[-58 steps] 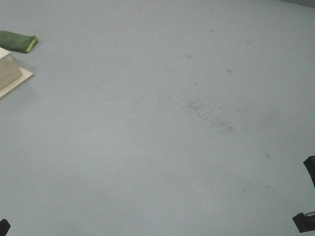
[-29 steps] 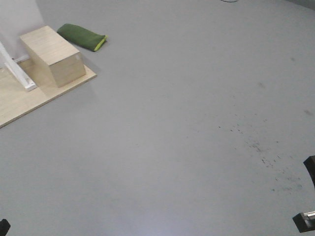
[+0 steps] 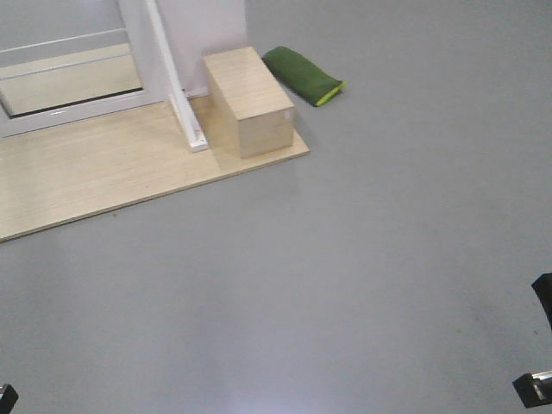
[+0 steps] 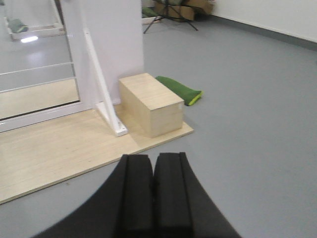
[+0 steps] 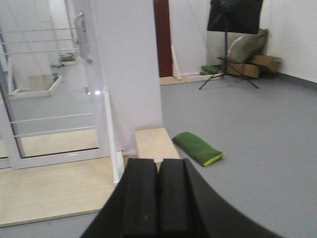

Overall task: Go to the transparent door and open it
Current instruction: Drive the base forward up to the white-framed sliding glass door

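Note:
The transparent door point(image 3: 69, 65) stands at the far left in the front view, clear glass in a white frame with thin white bars. It also shows in the left wrist view point(image 4: 34, 74) and in the right wrist view point(image 5: 54, 99), where its curved grey handle point(image 5: 81, 37) sits high on the right side. My left gripper point(image 4: 152, 158) is shut and empty, pointing over the grey floor toward the door's stand. My right gripper point(image 5: 158, 162) is shut and empty, also well short of the door.
The door stands on a light wooden platform point(image 3: 103, 177). A white diagonal brace point(image 3: 177, 86) and a wooden box point(image 3: 250, 99) sit at its right end, with a green bag point(image 3: 304, 76) on the floor beyond. A black stand point(image 5: 229, 29) and bags are at the far wall.
The front view has swung left across the grey floor. The platform, box and green bag have slid right in the frame and the door has come into view. Both grippers stay shut.

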{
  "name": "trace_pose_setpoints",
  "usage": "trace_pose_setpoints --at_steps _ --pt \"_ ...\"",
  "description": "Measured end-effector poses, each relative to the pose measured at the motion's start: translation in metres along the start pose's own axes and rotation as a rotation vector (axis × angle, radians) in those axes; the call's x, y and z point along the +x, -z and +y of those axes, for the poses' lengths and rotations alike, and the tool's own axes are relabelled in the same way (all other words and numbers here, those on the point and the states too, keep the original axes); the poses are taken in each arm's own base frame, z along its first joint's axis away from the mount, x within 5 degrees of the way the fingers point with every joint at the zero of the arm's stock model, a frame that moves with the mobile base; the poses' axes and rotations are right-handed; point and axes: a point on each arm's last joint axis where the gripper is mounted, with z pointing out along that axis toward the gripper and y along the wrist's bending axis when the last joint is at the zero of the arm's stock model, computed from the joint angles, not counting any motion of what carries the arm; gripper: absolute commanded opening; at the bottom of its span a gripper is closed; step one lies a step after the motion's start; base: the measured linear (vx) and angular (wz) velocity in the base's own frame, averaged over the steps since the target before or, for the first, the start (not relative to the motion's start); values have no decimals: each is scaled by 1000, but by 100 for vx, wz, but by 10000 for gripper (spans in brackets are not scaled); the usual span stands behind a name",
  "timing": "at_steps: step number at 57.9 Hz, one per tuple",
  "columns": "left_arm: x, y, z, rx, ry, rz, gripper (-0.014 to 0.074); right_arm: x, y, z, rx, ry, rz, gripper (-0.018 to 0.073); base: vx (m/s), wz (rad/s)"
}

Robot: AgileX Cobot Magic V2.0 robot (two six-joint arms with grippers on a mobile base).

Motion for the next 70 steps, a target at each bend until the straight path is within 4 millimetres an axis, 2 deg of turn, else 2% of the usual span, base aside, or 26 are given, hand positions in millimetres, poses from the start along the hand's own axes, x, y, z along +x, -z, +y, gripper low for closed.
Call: trace_pose_setpoints --at_steps 33,70 --pt "0 0 0 0 0 0 3 0 0 0 0 0 0 -3 37 70" --pt "0 0 0 0 0 0 3 0 0 0 0 1 0 -3 40 42"
